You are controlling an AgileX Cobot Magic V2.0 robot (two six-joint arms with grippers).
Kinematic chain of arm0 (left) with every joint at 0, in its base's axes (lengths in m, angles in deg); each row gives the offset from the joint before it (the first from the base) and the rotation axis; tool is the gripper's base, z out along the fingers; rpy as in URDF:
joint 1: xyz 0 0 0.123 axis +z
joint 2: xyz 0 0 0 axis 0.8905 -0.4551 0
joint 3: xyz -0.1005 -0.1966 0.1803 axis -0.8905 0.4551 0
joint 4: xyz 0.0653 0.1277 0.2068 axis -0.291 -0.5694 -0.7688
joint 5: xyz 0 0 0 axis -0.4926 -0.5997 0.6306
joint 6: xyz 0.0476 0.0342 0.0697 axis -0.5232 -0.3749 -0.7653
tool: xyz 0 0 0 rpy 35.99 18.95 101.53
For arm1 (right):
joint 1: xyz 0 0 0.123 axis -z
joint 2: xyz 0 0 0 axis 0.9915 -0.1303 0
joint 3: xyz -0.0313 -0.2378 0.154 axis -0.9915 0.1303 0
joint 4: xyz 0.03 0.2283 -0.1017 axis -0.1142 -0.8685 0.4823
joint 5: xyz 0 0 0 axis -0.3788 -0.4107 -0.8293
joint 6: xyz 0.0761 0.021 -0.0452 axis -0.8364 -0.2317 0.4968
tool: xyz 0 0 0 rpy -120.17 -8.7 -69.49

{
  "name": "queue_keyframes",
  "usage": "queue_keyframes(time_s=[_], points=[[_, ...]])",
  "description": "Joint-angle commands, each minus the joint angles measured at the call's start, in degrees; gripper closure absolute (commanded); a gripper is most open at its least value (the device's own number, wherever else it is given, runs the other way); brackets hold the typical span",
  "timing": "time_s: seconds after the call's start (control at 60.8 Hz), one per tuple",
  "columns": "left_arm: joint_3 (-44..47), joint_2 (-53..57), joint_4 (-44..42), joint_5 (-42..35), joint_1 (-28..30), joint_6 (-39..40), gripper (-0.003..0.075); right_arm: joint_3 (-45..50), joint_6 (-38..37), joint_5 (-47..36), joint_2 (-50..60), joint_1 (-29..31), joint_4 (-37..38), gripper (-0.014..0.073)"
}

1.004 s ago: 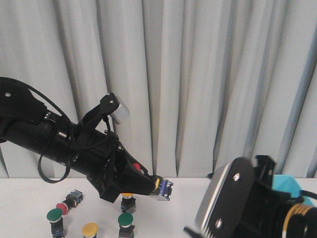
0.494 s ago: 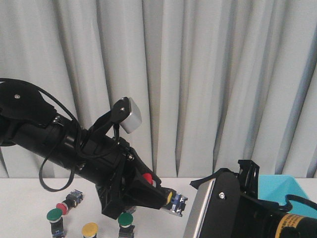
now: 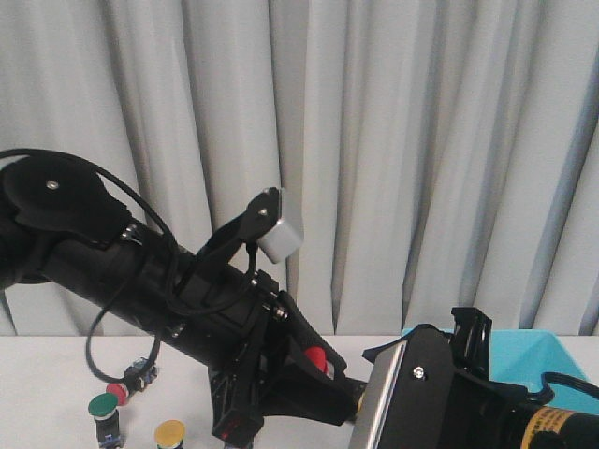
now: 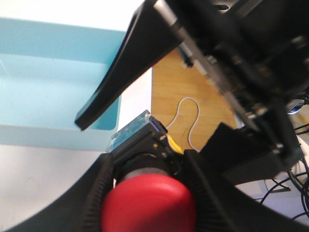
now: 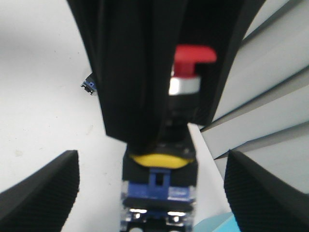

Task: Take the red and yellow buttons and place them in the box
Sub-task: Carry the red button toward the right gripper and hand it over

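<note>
**Left claw carries a red button near the box**

The left claw (image 4: 149, 193) is clamped on a red button (image 4: 148, 209), its fingers (image 4: 99, 193) pressed against the button's sides. The turquoise box (image 4: 53, 82) lies just beyond, on the white surface (image 3: 56, 374). The right claw (image 5: 149, 193) stands spread wide, holding nothing. A yellow button (image 3: 169, 432), another red button (image 3: 116, 390) and a green one (image 3: 103, 405) rest on the surface.

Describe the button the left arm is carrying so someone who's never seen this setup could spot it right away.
Start at the big black left arm crossing the front view. At its tip, the left gripper has its fingers closed around a red button, held up in the air beside the turquoise box. The other buttons, like the yellow-capped button, sit on the white table.
</note>
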State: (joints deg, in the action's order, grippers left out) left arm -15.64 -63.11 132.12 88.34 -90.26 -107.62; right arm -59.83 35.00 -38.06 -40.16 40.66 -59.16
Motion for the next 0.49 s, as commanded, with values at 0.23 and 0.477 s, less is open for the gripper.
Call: queue_keyframes(time_s=[0.23,0.477], points=[[-1.45,5.02,4.46,0.74,-0.34,4.80,0.0727,-2.00,-4.09,-5.83,1.10,0.09,0.58,0.0097],[-1.45,5.02,4.59,0.74,-0.34,6.56,0.0727,-2.00,-5.57,-8.05,1.10,0.09,0.53,0.0256]])
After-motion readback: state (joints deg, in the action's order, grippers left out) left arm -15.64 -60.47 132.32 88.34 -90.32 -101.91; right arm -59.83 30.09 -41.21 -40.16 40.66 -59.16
